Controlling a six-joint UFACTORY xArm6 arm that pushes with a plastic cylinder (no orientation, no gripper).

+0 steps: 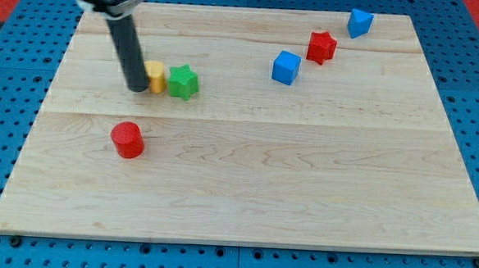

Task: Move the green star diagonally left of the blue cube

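My tip (136,87) presses the yellow block's (155,76) left side; the ribbed green star (182,82) touches its right, blue cube (286,67) well apart rightward.

Even, bright light from above; I see no glare on the board (245,175). Shadows are short and soft, hugging the base of each block, as under the red cylinder (127,140) and blue cube (286,67). The rod (128,50) is motion-blurred, most at its upper end at far left; my tip (136,87) is fairly crisp. Blocks and wood grain are sharp. Board edges look straight, without obvious distortion.
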